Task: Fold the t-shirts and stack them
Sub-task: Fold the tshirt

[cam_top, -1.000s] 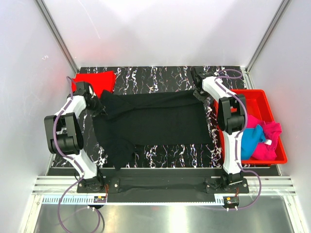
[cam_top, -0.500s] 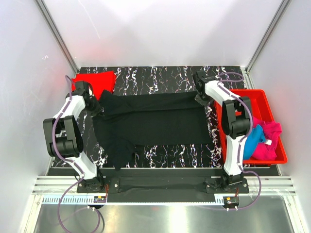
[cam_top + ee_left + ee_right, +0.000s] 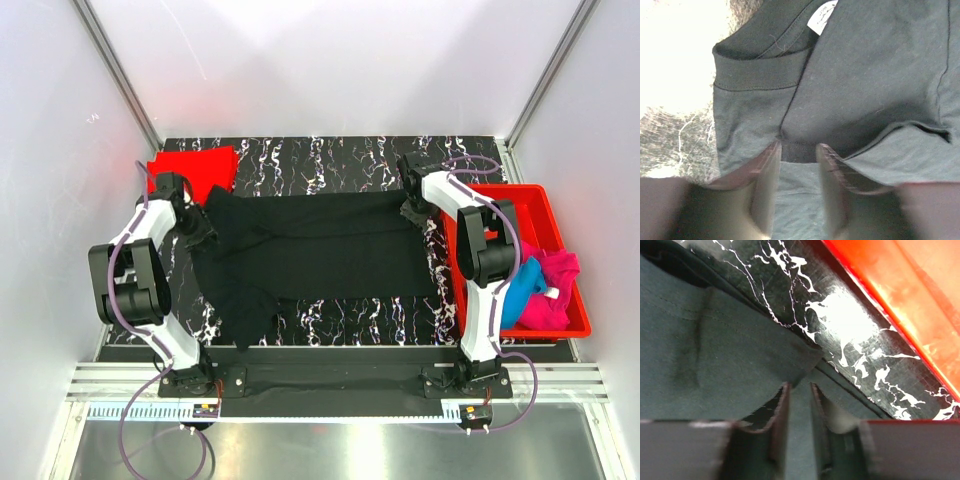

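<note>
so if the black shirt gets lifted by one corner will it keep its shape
Probably not: the black t-shirt lies creased and flat on the table, so it would likely sag. One sleeve trails askew, so pushing probably bunches it.

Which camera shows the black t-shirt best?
The top camera: nearly the whole black t-shirt shows, laid out on the table. The left wrist view shows only its collar and label, the right wrist view only an edge.

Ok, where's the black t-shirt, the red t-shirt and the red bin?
black t-shirt (image 3: 310, 245): top view, middle of its body.
red t-shirt (image 3: 195, 165): top view, middle of the cloth.
red bin (image 3: 528, 212): top view, its bare floor.
</note>
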Robot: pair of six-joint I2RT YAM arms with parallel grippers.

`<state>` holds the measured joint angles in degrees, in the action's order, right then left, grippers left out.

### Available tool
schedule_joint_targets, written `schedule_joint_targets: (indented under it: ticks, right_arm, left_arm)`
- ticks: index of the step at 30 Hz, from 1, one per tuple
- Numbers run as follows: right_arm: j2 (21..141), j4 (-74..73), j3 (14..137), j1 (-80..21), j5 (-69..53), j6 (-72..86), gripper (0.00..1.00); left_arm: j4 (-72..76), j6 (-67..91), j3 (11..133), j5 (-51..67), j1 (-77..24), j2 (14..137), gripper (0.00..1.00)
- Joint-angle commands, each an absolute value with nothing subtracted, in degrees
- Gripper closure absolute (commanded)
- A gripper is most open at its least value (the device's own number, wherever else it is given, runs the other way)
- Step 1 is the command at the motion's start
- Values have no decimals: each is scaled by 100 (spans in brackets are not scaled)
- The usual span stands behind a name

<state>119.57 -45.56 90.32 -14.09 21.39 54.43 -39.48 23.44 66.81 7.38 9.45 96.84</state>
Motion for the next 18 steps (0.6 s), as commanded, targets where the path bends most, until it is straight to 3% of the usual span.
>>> schedule_joint_targets:
  ticks: [1,4,11,18]
  right_arm:
    - [11550,-4685,9237,-1389,2093,5353,69]
    - [11487,-4265,9377,-1389,1638,4827,66]
    - [11839,-3465,9835,-1389,441,3133,66]
    - [12330,-2926,10405,-1380,-817,1689,57]
  left_arm:
    - [-3929,2277,6855,650,949,9256,47]
    - [-3675,2119,7250,826,958,9228,38]
    - [-3665,1653,8603,1256,940,10422,37]
    - [-3410,1275,9351,1644,905,11249,35]
